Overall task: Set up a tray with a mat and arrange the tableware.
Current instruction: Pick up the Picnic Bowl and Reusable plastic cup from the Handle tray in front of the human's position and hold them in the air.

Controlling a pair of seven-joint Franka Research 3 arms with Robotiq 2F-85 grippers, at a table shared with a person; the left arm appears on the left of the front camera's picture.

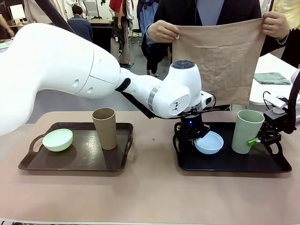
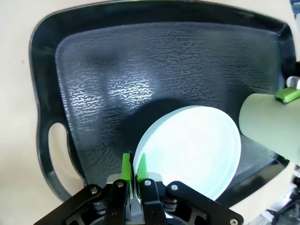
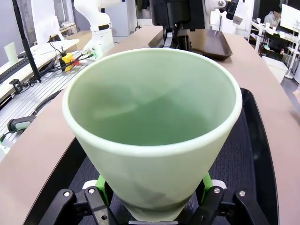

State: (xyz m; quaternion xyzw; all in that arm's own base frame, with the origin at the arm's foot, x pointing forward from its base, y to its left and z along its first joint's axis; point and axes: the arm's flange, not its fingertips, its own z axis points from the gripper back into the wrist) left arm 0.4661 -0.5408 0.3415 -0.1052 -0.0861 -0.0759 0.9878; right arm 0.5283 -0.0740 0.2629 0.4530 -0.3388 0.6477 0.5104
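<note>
The person across the table holds a tan cloth mat (image 1: 220, 61) up by its top corners, one hand (image 1: 163, 32) at each end, hanging over the far edge of the right tray (image 1: 234, 164). On that tray the left gripper (image 1: 191, 136) is closed on the rim of the light blue bowl (image 1: 209, 143), pinching it at about ten o'clock. The right gripper (image 1: 257, 140) clasps the pale sage green cup (image 1: 247, 131) low on its wall, at the bowl's three o'clock. I'd say the step is clearing this tray so the mat can go down. To do it well, both pieces want lifting straight up past the tray's raised rim, then holding off to the sides, out of the cloth's way. The bowl is held by a thin edge pinch, so it wants a slow, level carry. Whether either piece has left the tray floor I cannot tell. The left wrist view makes the bowl grip plain, with a green pad (image 2: 125, 166) on each face of the rim, which the black gripper body hides from the front. The right wrist view looks down into the empty cup, its base wedged between the pads. The front view adds the left tray (image 1: 79, 154), holding the mint bowl (image 1: 57, 139) at nine o'clock and the tan-brown cup (image 1: 105, 128) at two.
</note>
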